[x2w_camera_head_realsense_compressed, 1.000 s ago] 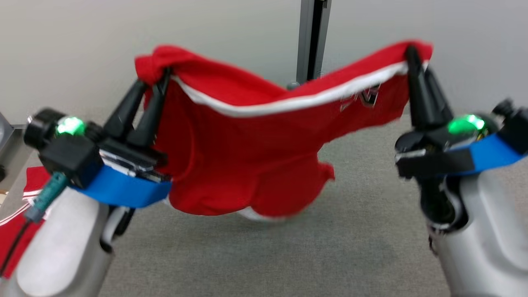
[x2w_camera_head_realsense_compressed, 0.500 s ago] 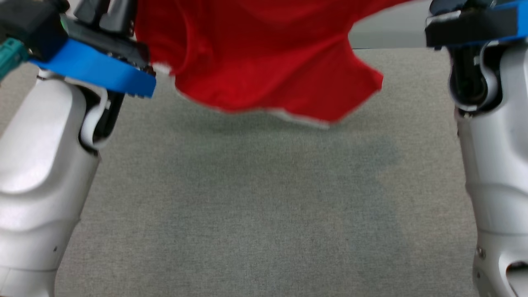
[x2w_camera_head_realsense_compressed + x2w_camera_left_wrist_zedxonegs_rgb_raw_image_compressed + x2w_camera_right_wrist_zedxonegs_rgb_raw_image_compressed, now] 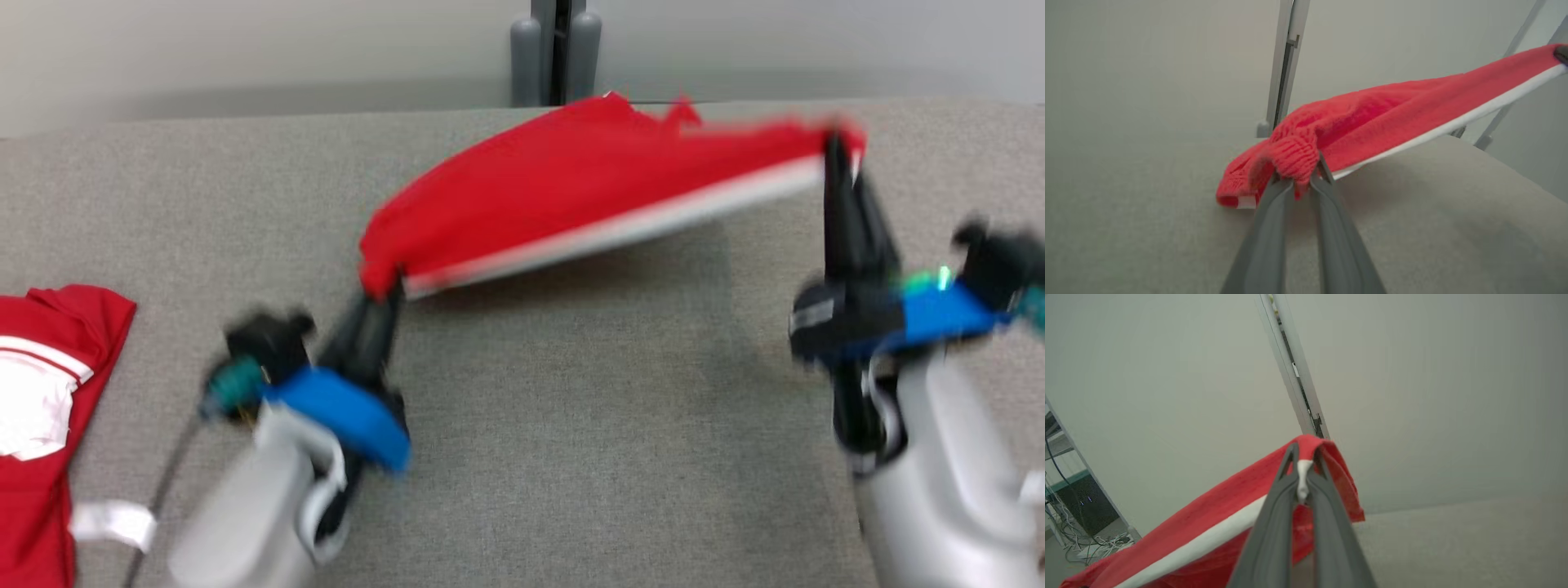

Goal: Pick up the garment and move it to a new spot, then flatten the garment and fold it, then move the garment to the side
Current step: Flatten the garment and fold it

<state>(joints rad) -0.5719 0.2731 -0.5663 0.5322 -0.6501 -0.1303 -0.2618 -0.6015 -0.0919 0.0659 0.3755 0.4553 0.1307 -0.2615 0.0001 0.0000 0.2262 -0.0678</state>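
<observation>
Currently garment [image 3: 588, 175] is held stretched between left gripper [image 3: 389, 287] and right gripper [image 3: 833, 149], both clamped on its edge, over surface [image 3: 571, 425]. Flattening step judged underway. Next: even lowering needed, edge taut.

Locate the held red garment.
Head view: the red garment stretches over the far middle of the grey table, held at its ends by the left fingers and right fingers.

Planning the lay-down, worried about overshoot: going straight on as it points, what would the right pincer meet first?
The right pincer is shut on the red, white-trimmed cloth garment, which would travel with it. Beyond that, probably the pale wall beside the grey metal post, though depth is unclear.
</observation>
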